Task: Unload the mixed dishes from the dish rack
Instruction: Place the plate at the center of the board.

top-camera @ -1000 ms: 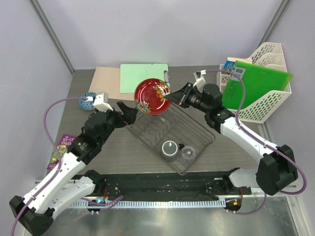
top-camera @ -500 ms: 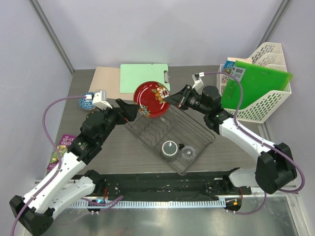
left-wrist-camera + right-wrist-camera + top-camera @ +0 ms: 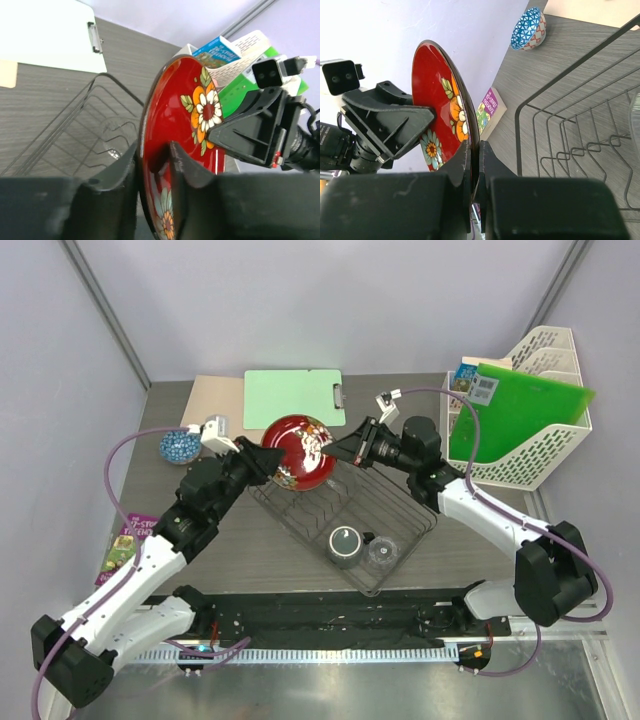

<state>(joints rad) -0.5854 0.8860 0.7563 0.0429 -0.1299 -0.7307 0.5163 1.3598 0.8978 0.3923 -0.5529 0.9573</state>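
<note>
The small red floral plate (image 3: 298, 452) hangs on edge above the far left corner of the dark wire dish rack (image 3: 345, 515). My right gripper (image 3: 338, 450) is shut on its right rim; in the right wrist view both pads pinch the thin rim of the plate (image 3: 432, 95). My left gripper (image 3: 272, 462) grips the opposite rim; in the left wrist view its fingers (image 3: 172, 150) straddle the edge of the plate (image 3: 170, 115), one on each face. A grey mug (image 3: 345, 543) and a clear glass cup (image 3: 382, 553) stand in the rack. The small blue patterned bowl (image 3: 178, 446) sits on the table at the left.
A green clipboard (image 3: 293, 398) and a tan sheet (image 3: 215, 405) lie at the back. The white mesh file holder (image 3: 535, 430) with a green folder (image 3: 515, 405) stands at the right. A booklet (image 3: 128, 540) lies near the left edge.
The right arm carried the plate slightly left and down. My left gripper came up to the plate's left rim and its jaws closed from wide open onto it.
</note>
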